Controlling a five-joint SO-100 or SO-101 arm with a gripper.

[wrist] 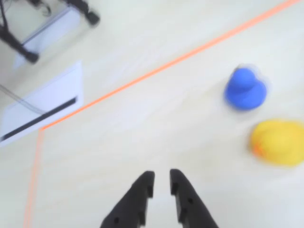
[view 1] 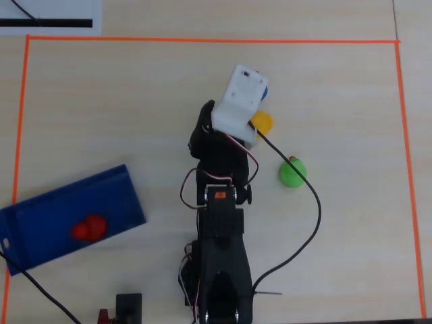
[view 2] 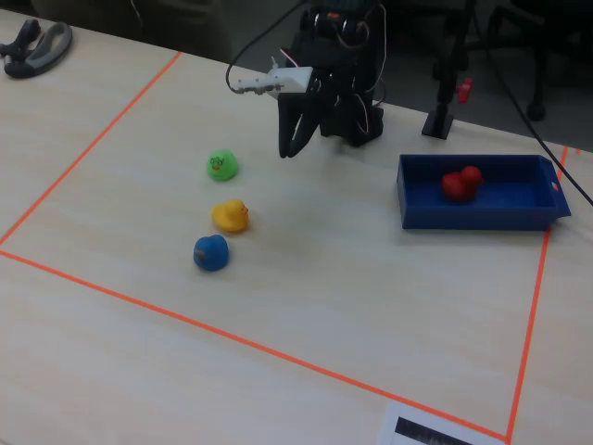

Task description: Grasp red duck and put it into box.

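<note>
The red duck [view 1: 89, 229] lies inside the dark blue box [view 1: 47, 209] at the lower left of the overhead view. In the fixed view the red duck [view 2: 460, 183] sits in the box [view 2: 500, 219] at the right. My gripper [wrist: 162, 178] hangs above bare table, far from the box, with a narrow gap between its jaws and nothing in them. In the fixed view the gripper [view 2: 287, 151] points down near the arm's base. In the overhead view the white wrist mount [view 1: 239, 101] hides most of it.
A yellow duck [wrist: 278, 142] and a blue duck [wrist: 244, 89] lie to the right of the gripper in the wrist view. A green duck [view 2: 221, 165] lies nearer the arm's base, out of that view. Orange tape [view 1: 202, 40] outlines the work area. A black cable [view 1: 307, 196] trails past the green duck.
</note>
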